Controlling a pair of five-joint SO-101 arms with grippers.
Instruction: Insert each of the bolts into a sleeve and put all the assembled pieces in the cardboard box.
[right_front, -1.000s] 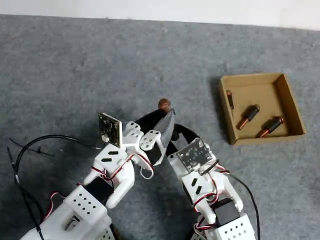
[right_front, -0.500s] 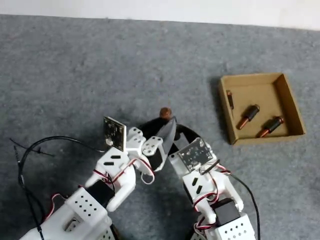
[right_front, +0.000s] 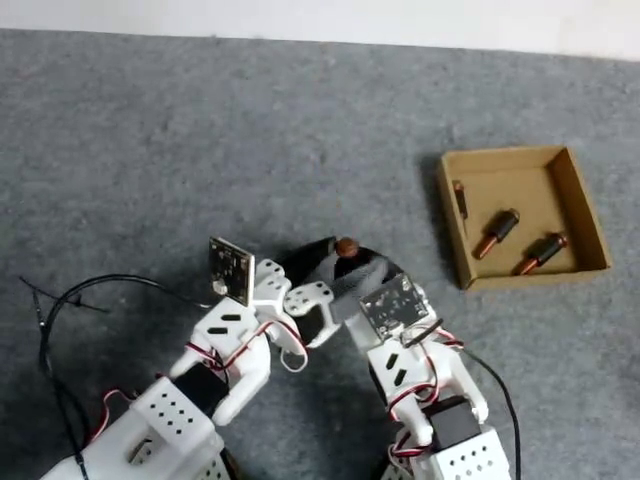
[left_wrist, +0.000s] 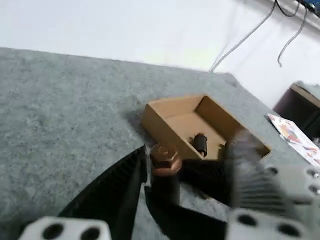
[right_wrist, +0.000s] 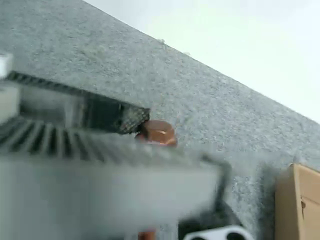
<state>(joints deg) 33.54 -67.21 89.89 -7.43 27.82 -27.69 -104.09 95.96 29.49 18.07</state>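
**Change over the last second.** In the high view, the copper hex head of the bolt (right_front: 346, 245) has shifted nearer and to the right, toward the cardboard box (right_front: 450, 225). Only the left wrist has travelled with it. The box and its contents have not moved.

**Left gripper** (left_wrist: 150, 172). Its two black fingers (left_wrist: 117, 192) are spread apart around the bolt's dark shaft, one on either side. They no longer clamp it, with the head standing above the fingertips.

**Right gripper** (right_front: 368, 268). It holds the bolt, from the bolt's right. It is blurred in both wrist views, but it is together, closed on the bolt.

**Task objects.** The bolt stands between the two grippers, above the middle of the grey felt table (right_front: 150, 130) and left of the box. Three assembled pieces (right_front: 497, 232) lie inside the box, apart from one another.
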